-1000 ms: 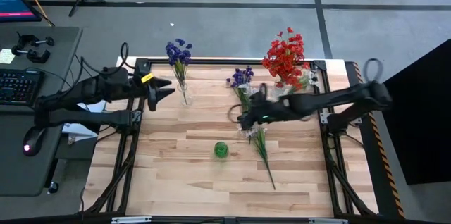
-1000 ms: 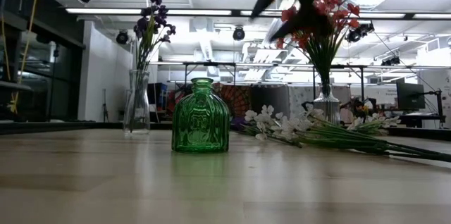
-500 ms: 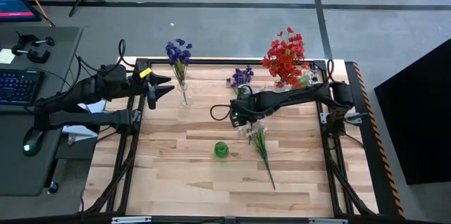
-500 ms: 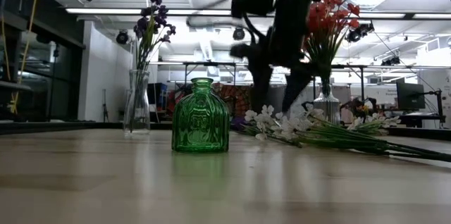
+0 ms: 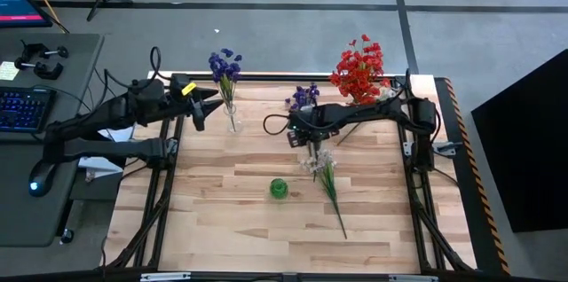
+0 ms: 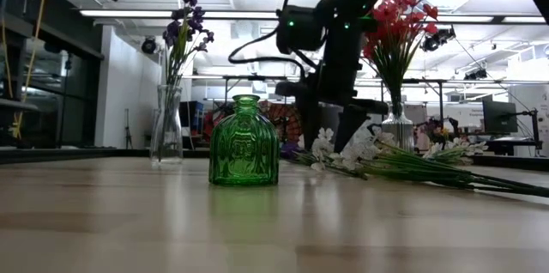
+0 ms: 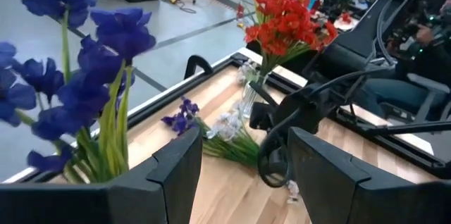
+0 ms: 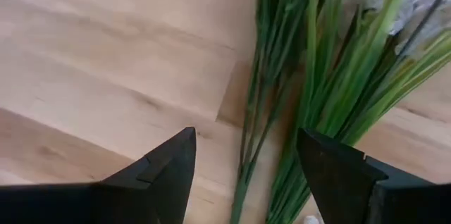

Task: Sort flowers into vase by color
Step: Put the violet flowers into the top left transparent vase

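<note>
Just beneath the right pincer (image 5: 312, 144), spread wide and grasping nothing, the loose flowers (image 5: 324, 171) lie flat on the counter (image 5: 231, 220).

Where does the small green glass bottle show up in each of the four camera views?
High view: green glass bottle in the table's middle, nearer the front edge.
Low view: left of centre, closest thing to the camera.
Left wrist view: not in it.
Right wrist view: not in it.
Shared landmark: the white flowers lying just right of it.
</note>
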You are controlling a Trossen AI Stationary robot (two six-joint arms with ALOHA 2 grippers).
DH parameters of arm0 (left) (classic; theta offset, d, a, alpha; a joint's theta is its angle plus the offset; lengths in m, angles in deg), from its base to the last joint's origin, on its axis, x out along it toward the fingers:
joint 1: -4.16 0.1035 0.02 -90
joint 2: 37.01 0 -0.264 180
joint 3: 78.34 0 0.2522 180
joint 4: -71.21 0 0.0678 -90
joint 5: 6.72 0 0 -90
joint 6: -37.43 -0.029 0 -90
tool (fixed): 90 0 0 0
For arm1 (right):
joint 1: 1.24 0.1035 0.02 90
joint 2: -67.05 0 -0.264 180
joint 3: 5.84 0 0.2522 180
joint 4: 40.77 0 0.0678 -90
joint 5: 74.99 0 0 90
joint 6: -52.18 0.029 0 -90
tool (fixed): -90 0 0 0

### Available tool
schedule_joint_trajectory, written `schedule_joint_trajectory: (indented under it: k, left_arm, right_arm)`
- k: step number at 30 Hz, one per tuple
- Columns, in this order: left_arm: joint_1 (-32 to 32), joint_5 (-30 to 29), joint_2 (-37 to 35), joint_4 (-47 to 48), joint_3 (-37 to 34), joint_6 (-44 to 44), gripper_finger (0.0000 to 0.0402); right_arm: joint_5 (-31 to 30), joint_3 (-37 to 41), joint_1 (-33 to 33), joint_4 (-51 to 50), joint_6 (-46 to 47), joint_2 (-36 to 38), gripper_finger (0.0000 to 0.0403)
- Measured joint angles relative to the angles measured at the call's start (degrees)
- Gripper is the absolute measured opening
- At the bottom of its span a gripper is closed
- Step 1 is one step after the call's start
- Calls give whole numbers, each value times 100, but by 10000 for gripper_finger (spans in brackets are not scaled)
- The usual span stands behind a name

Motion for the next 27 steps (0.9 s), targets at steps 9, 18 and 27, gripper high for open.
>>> schedule_joint_trajectory:
  k: [9,18,27]
  left_arm:
    - [0,2,272,-129,0,91,198]
    - [0,2,355,-137,0,92,197]
    - [-2,0,355,-216,0,109,197]
  right_arm:
    - [-35,6,-35,44,-2,-47,236]
    - [-174,7,-37,267,15,-117,236]
    - [-313,-12,-40,360,150,-513,236]
